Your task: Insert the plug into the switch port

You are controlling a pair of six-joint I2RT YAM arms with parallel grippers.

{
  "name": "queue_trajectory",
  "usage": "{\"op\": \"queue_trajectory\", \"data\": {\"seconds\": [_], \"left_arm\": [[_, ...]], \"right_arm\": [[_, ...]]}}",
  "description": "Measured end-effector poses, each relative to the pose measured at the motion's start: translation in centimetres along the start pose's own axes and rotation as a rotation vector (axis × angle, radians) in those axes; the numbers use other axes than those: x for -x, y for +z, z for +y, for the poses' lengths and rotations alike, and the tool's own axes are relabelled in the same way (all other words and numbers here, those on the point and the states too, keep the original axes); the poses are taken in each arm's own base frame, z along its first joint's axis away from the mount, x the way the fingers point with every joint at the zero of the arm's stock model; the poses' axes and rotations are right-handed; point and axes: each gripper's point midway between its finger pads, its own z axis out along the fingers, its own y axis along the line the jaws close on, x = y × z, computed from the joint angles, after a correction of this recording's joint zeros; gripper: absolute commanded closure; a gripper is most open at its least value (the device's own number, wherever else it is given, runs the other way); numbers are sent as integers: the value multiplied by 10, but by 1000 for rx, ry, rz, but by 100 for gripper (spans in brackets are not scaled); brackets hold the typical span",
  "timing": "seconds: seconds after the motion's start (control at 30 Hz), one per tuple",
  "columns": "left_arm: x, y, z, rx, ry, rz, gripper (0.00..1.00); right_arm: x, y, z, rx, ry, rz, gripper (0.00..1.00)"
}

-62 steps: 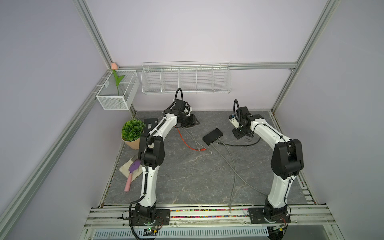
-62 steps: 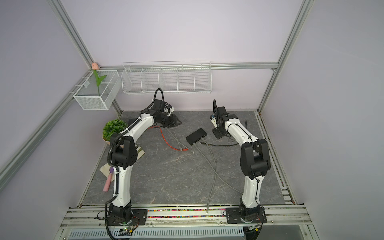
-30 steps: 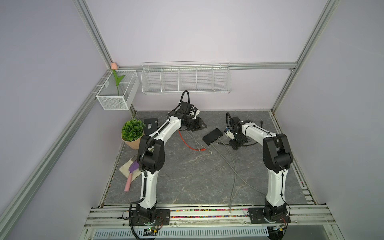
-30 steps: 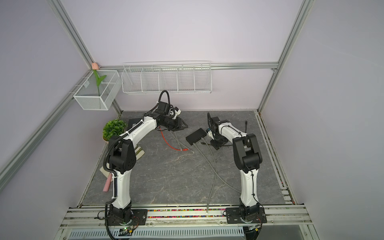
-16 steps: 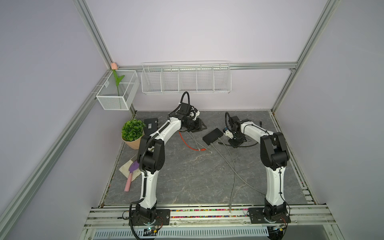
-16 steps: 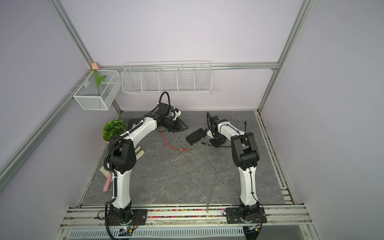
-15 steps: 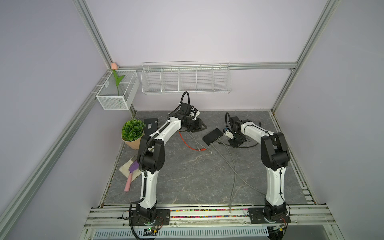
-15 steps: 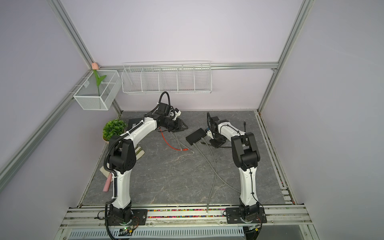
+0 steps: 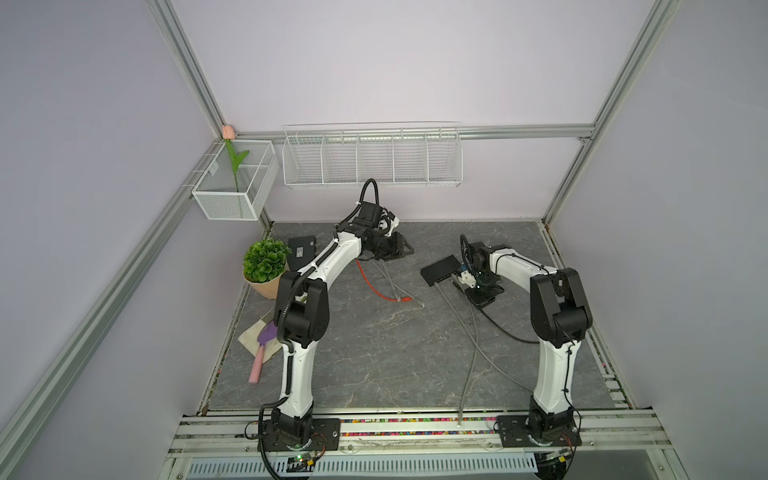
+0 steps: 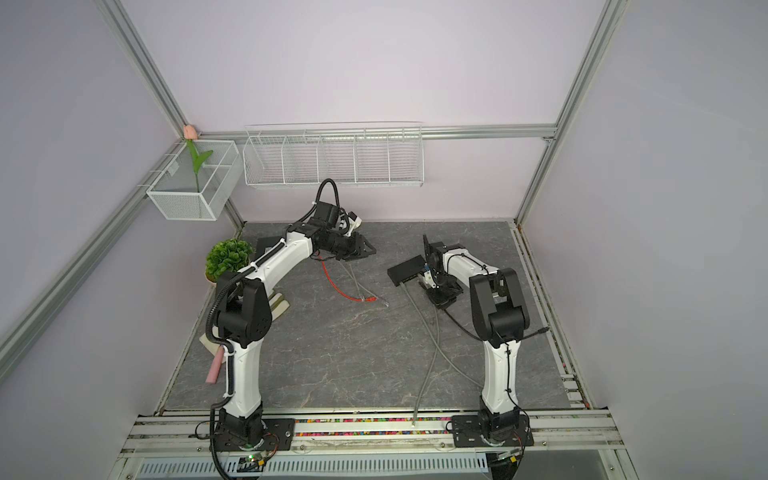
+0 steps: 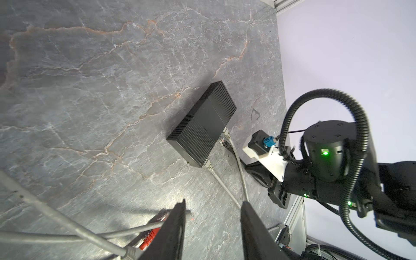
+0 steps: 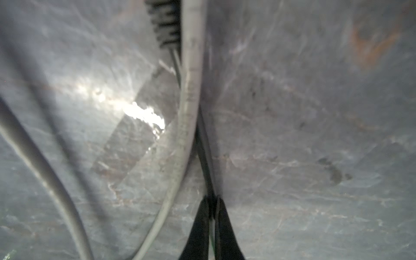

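Two robot arms (image 9: 332, 264) (image 9: 515, 268), one black switch (image 9: 440, 269) at centre right, one red cable (image 9: 372, 288), one black cable (image 12: 203, 144), two white wire baskets (image 9: 226, 205) (image 9: 374, 166), one potted plant (image 9: 266, 259).

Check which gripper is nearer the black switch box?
Right. The right gripper is low over the table, just beside the cabled side of the switch. The left gripper is well across the table from it, by the red cable.

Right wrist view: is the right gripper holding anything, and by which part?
Yes. The right gripper is shut on the thin black cable, pinching the cord a short way behind its ribbed plug end, not the plug.
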Motion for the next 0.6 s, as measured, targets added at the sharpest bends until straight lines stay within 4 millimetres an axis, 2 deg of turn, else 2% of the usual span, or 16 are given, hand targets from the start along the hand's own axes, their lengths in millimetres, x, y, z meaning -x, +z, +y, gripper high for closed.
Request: {"op": "queue_trajectory", "data": {"seconds": [0.17,0.27,0.4,0.6], "left_arm": [[17,-4,-10,-19,26,-32,58],[22,-5,-13,-23,34,-41,58],[24,-7,-16,-25,39,-45,58],[24,-8,-16,-20,41,-39,58]], "right_arm": [[-21,-4,29,41,-57,106,93],[-36,-3,31,34,-46,190,93],[-63,3,7,-11,34,321,93],[-84,-11,-46,-126,153,390,93]]}}
